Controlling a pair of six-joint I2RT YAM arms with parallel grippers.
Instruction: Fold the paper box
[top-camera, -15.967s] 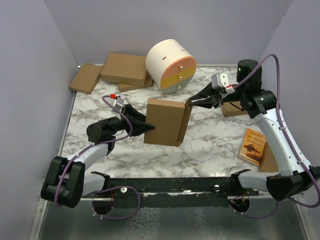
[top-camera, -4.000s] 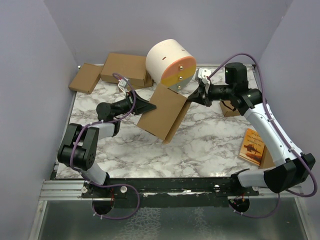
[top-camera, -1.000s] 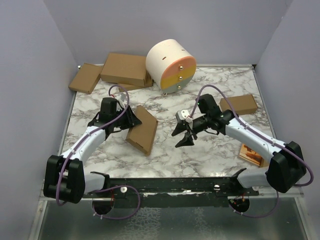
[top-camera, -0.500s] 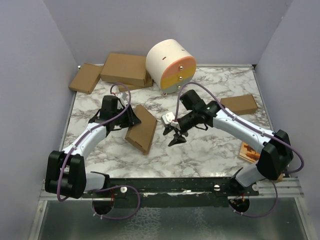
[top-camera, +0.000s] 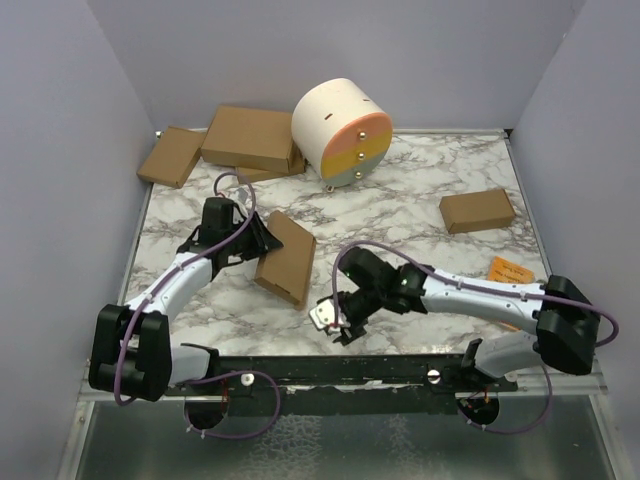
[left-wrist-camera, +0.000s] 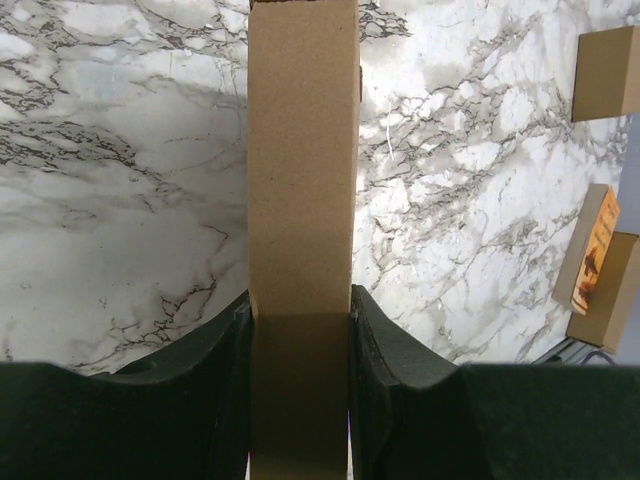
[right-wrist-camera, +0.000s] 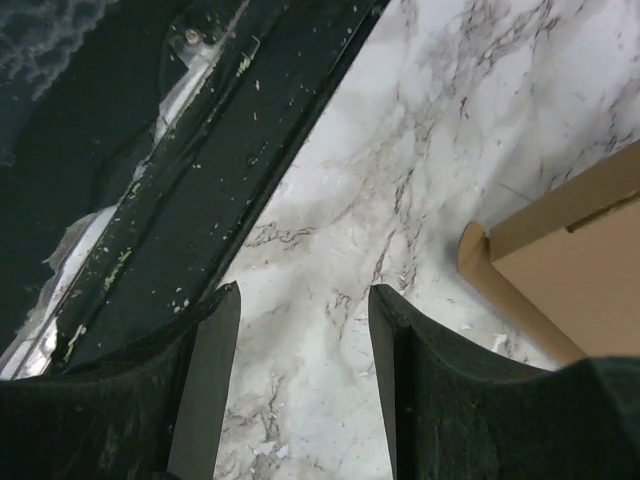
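From above, the left pincer (top-camera: 266, 243) is closed on the paper box (top-camera: 288, 262), a flat brown cardboard piece that stands tilted over the left-middle part of the marble surface (top-camera: 400, 200). Whether its lower edge touches the surface I cannot tell. The right pincer (top-camera: 337, 324) is low near the front edge, a little to the right of the box and apart from it, with its jaws apart and nothing between them. At the back stand a round cream container (top-camera: 342, 118) with orange and yellow bands and some brown cartons (top-camera: 250, 138); a small carton (top-camera: 478, 210) and an orange book (top-camera: 510, 270) lie at the right side. On the left wrist view, the narrow side of the paper box (left-wrist-camera: 303, 180) runs straight up the middle. Both fingers (left-wrist-camera: 225, 380) press on it from the two sides, so the left pincer (left-wrist-camera: 300, 310) has hold of it. On the right wrist view, the right pincer (right-wrist-camera: 303, 300) is partly open and empty. Between its fingers (right-wrist-camera: 205, 370) only the marble surface (right-wrist-camera: 330, 250) shows, a black rail (right-wrist-camera: 250, 100) lies at the left, and a corner of the paper box (right-wrist-camera: 570, 260) is at the right, outside the fingers.
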